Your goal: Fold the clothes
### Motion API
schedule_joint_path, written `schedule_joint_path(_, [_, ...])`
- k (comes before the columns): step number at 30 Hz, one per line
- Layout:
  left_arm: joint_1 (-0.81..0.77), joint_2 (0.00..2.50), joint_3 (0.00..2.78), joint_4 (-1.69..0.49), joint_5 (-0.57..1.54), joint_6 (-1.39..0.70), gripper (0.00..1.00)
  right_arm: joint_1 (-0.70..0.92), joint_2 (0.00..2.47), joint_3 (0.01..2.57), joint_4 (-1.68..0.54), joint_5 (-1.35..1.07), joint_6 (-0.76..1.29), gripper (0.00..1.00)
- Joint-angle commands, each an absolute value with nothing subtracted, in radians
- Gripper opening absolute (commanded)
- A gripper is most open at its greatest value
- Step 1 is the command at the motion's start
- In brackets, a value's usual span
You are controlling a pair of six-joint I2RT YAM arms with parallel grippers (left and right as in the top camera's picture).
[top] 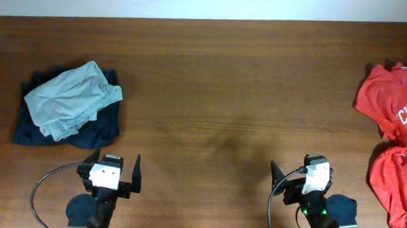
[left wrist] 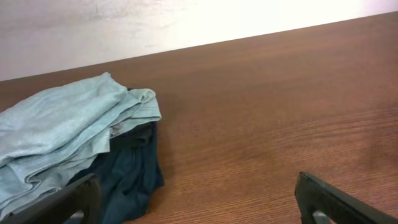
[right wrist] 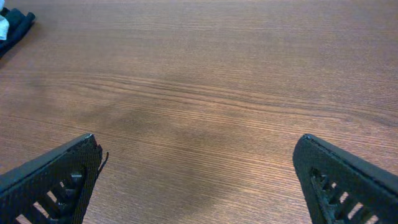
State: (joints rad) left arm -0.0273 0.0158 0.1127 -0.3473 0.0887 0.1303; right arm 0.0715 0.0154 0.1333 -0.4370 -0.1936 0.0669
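Observation:
Crumpled red-orange T-shirts (top: 396, 131) with white printing lie at the table's right edge, partly cut off by the frame. They show only in the overhead view. My right gripper (top: 302, 177) is open and empty near the front edge, well left of the shirts; its wrist view (right wrist: 199, 186) shows only bare wood between the fingers. My left gripper (top: 115, 169) is open and empty at the front left, with bare wood between its fingers in the left wrist view (left wrist: 199, 202).
A light grey-green garment (top: 72, 99) lies folded on a dark navy garment (top: 27, 129) at the left, just beyond my left gripper. Both show in the left wrist view, grey-green (left wrist: 56, 137) over navy (left wrist: 127, 177). A white wall borders the table's far edge.

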Motion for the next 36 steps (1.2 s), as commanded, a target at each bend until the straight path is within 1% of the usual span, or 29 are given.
schedule_joint_path(1, [-0.033, 0.017, 0.106, -0.345, 0.081, 0.118, 0.99, 0.065, 0.006, 0.127, -0.438, -0.203, 0.060, 0.99])
schedule_joint_path(24, [-0.033, 0.017, 0.107, -0.342, 0.081, 0.118, 0.99, 0.065, 0.006, 0.127, -0.435, -0.204, 0.061, 0.99])
schedule_joint_path(27, [-0.033, 0.017, 0.106, -0.342, 0.084, 0.118, 0.99, 0.065, 0.006, 0.127, -0.364, -0.296, 0.068, 0.99])
schedule_joint_path(29, [-0.033, 0.017, 0.106, -0.342, 0.150, 0.117, 0.99, 0.065, 0.006, 0.127, -0.347, -0.458, 0.068, 0.98])
schedule_joint_path(30, [-0.033, 0.017, 0.106, -0.334, 0.250, 0.118, 0.99, 0.065, 0.006, 0.127, -0.340, -0.580, 0.068, 0.99])
schedule_joint_path(32, [-0.033, 0.017, 0.106, -0.313, 0.335, 0.118, 0.99, 0.065, 0.006, 0.127, -0.333, -0.628, 0.073, 0.98])
schedule_joint_path(34, [-0.033, 0.017, 0.106, -0.298, 0.386, 0.117, 0.99, 0.065, 0.006, 0.127, -0.315, -0.619, 0.128, 0.98])
schedule_joint_path(36, [-0.033, 0.017, 0.107, -0.272, 0.415, 0.105, 0.99, 0.065, 0.006, 0.129, -0.250, -0.617, 0.187, 0.99])
